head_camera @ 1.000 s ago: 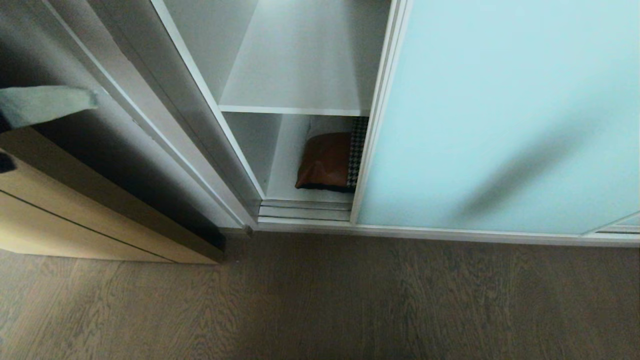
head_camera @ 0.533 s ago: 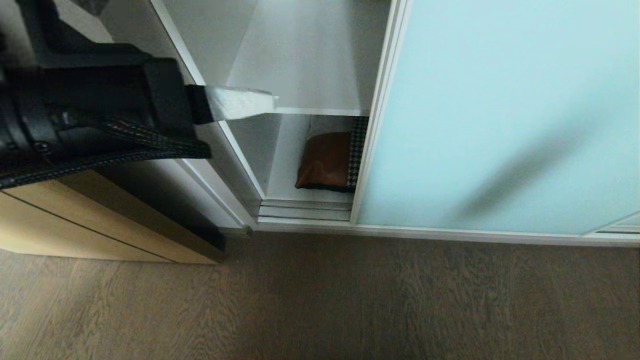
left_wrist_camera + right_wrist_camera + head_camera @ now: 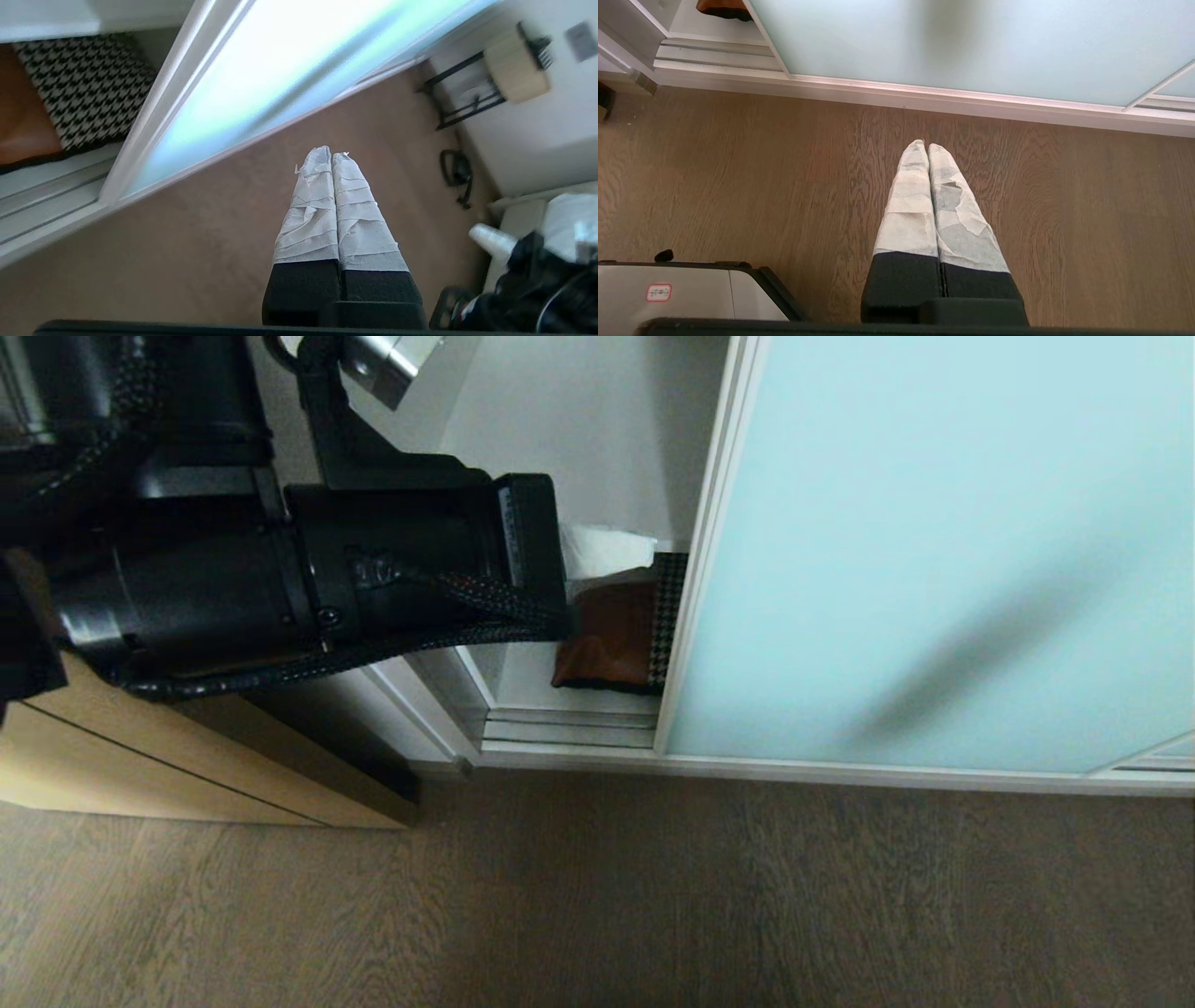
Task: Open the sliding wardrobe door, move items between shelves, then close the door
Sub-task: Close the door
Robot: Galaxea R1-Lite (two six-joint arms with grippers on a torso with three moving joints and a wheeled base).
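**A:** What is in front of the robot?

**B:** A wardrobe with a frosted pale aqua sliding door. The door is partly open, leaving a gap at its left edge. Through the gap you can see white shelves, and on the bottom one lies a cushion or bag: a rust-brown panel with a black-and-white houndstooth panel beside it, against the door's frame. Part of the cushion or bag is hidden behind the door.

**A:** Where are the arms?

**B:** The left arm reaches across from the left, in front of the gap. Its wrist view shows the left gripper with its white-wrapped fingers pressed together, grasping nothing, over the brown wood floor, near the door's bottom edge. The right gripper is outside the head view; its own camera shows it pointing down at the floor before the door, fingers clenched together and empty.
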